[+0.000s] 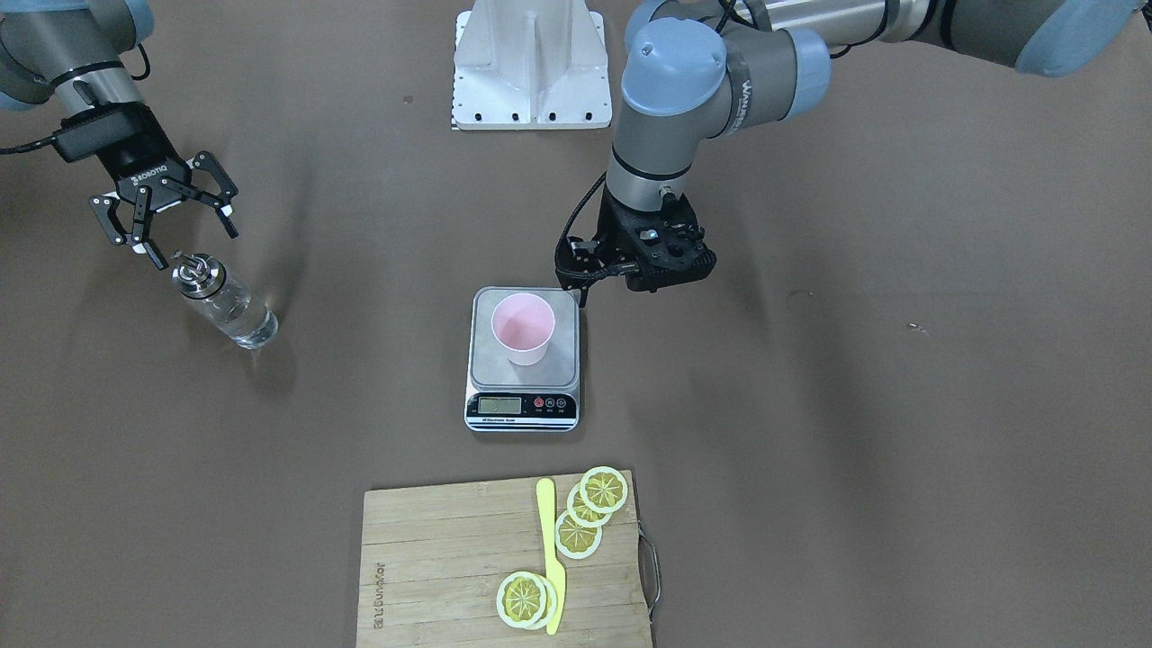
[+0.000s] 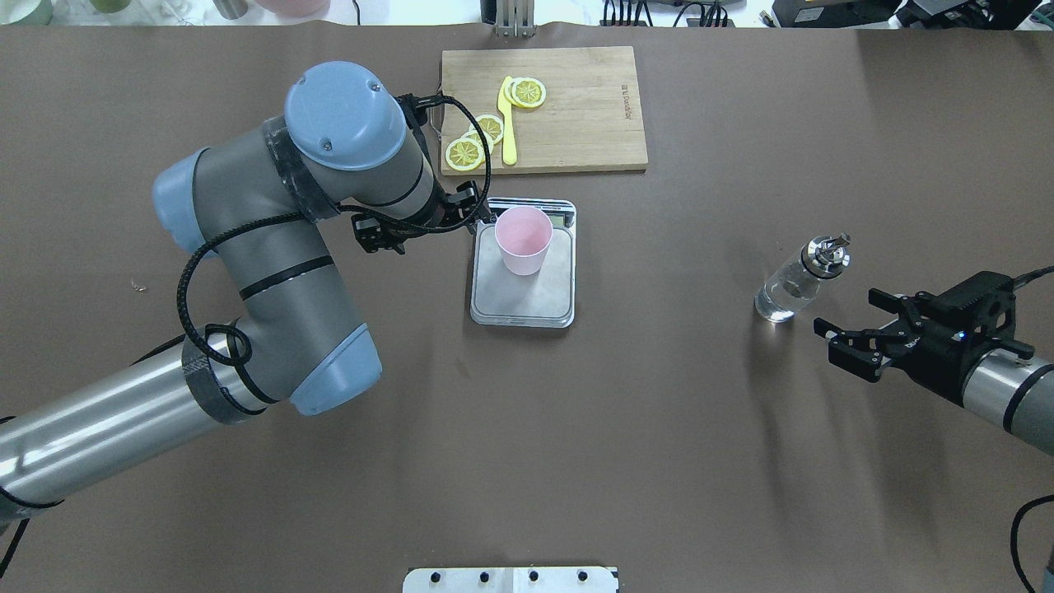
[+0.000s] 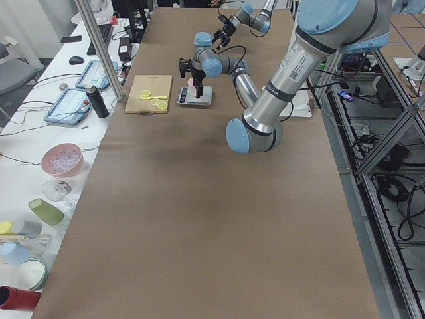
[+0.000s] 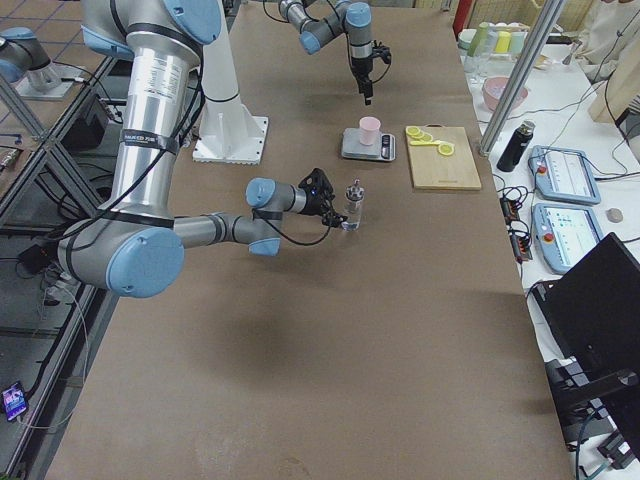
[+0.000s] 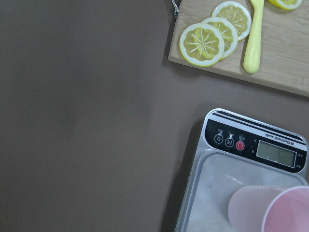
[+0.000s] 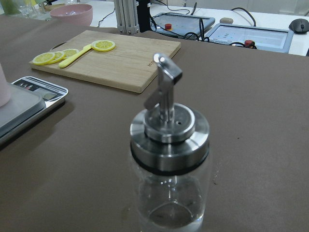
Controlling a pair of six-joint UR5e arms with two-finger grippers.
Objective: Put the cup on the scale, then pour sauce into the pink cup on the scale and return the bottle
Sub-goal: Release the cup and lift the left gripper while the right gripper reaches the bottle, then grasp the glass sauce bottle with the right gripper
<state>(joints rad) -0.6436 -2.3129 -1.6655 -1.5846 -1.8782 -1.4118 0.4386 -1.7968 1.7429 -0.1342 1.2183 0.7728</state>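
The pale pink cup point(image 1: 522, 328) stands upright on the steel scale point(image 1: 522, 409) at the table's middle; it also shows in the overhead view point(image 2: 523, 239) and the left wrist view point(image 5: 275, 210). My left gripper point(image 1: 573, 283) hovers just beside the scale's back corner, open and empty, apart from the cup. The clear glass bottle point(image 2: 795, 280) with a metal pour spout stands on the table, holding clear sauce. My right gripper point(image 2: 846, 311) is open just short of the bottle, not touching it. The right wrist view shows the bottle point(image 6: 169, 169) close and centred.
A wooden cutting board point(image 2: 576, 107) with lemon slices point(image 2: 527, 92) and a yellow knife point(image 2: 508, 123) lies beyond the scale. The white robot base plate point(image 1: 531, 67) is at the robot's side of the table. Brown table surface lies between scale and bottle.
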